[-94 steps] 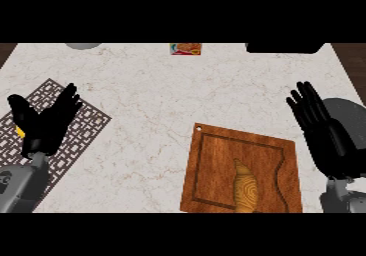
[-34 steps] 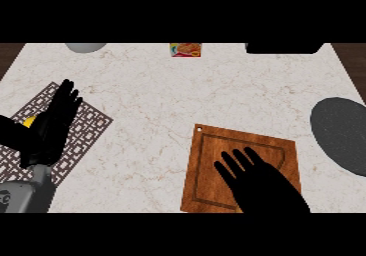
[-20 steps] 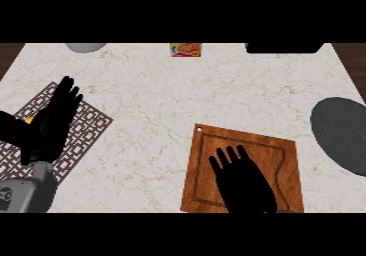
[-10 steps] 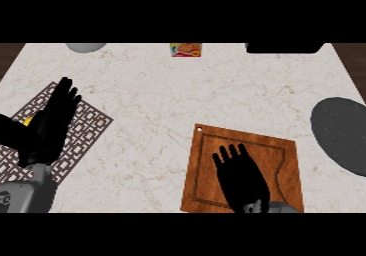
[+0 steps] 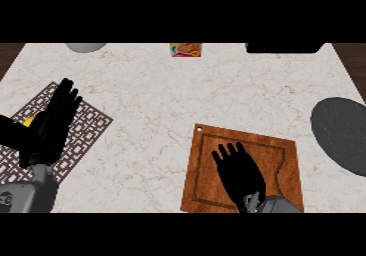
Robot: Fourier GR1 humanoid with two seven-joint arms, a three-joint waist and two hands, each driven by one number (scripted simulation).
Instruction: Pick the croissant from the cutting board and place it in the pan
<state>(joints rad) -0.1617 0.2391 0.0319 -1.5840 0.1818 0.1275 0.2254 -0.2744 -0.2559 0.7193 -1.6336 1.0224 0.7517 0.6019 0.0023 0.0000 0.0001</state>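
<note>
Since half a second ago my right robot hand point(image 5: 241, 172) has stayed almost in place over the cutting board point(image 5: 285, 150), fingers straight and spread, lying flat over the spot where the croissant sat; the croissant is hidden beneath it, so I cannot tell whether I touch it. My left robot hand point(image 5: 46, 127) rests open, fingers up, over the patterned mat point(image 5: 90, 122) near the surface's left edge. At the right edge sits the dark pan point(image 5: 345, 135).

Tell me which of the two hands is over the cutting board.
The right hand: it lies over the wooden cutting board, fingers straight. The left hand rests over the patterned mat.
</note>
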